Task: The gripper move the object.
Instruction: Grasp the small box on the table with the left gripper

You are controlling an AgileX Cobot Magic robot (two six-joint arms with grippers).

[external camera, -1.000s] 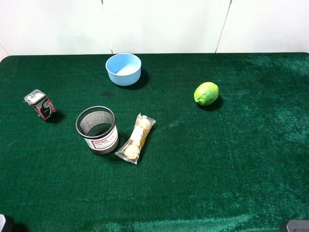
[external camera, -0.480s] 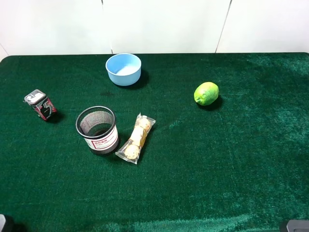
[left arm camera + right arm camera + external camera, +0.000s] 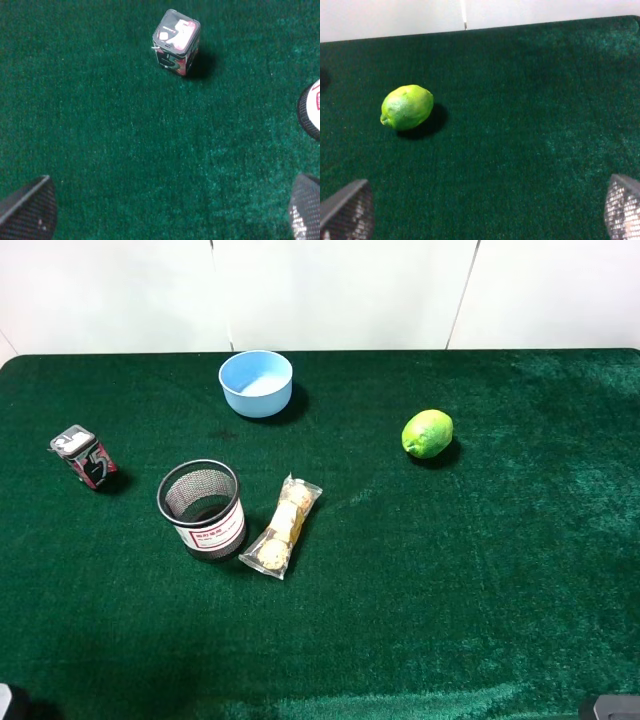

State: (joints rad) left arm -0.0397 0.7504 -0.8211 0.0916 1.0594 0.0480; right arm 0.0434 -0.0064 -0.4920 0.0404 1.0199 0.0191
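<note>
- The box (image 3: 84, 458) stands on the green table (image 3: 450, 590) near its left edge, silver-grey top up.
- Its nearest neighbour is the mesh cup (image 3: 202, 508), to its right and closer to the front, clearly apart from it.
- The biscuit packet (image 3: 281, 527) lies just beside the cup on the far side from the box.
- The blue bowl (image 3: 256, 383) sits further back; the lime (image 3: 427, 433) is well apart on the right half.
- Left gripper (image 3: 165, 215): fingers (image 3: 30, 212) spread wide, holding nothing. The box (image 3: 176, 42) is ahead of it with only bare cloth between.
- Right gripper (image 3: 485, 212): fingers (image 3: 345, 212) equally wide, empty, with the lime (image 3: 406, 107) ahead.
- The high view shows all five things together but only dark scraps of the arms at its bottom corners.
- The left wrist view adds the box's pink-and-white top and a sliver of the cup (image 3: 311, 112); the right wrist view shows only the lime and the table's far edge.
</note>
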